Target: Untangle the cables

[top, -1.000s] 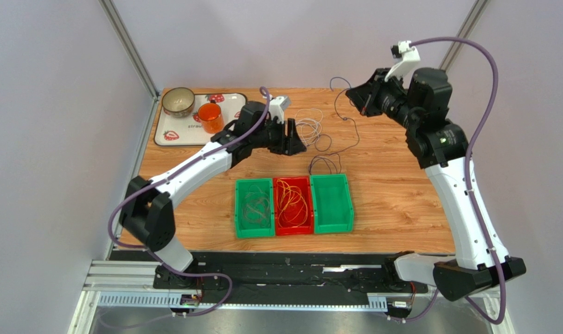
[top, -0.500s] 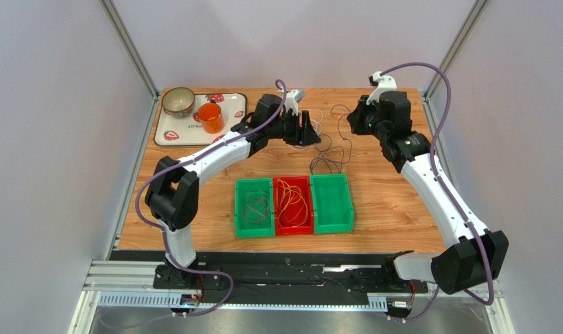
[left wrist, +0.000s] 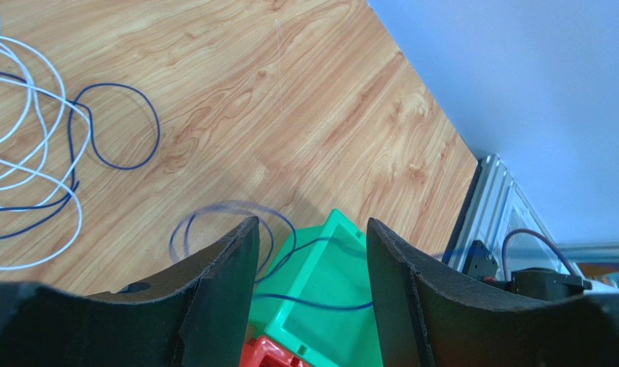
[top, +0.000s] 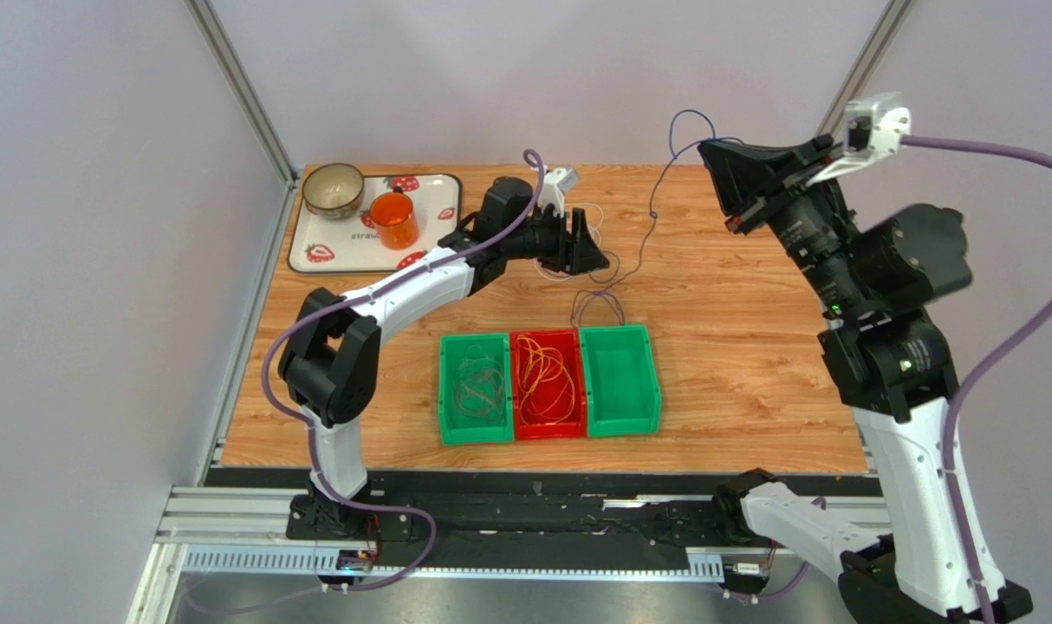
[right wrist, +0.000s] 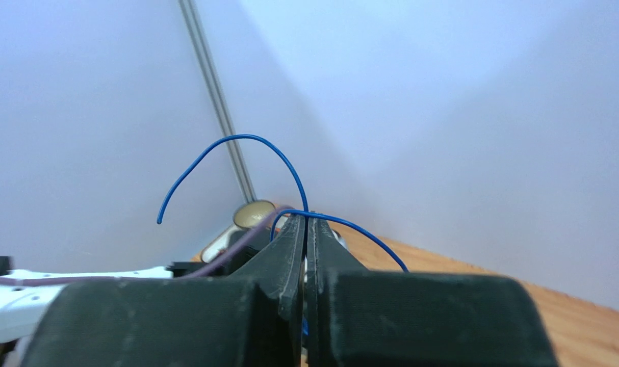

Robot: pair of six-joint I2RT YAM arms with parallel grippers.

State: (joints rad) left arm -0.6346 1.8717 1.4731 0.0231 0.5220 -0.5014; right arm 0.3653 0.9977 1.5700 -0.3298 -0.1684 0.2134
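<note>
Right gripper is pinching a dark cable aloft, left gripper hovering open; any snag risks dragging white cables along.

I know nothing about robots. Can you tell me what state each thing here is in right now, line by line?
Right fingers: shut on the blue cable, held high.
Blue cable: hanging down, trailing to the table.
Left fingers: open, holding nothing.
White cables: loose loops on the table, crossing blue loops.
Left green bin: holds pale cables.
Red bin: holds orange cables.
Right green bin: no coiled cable inside.
</note>
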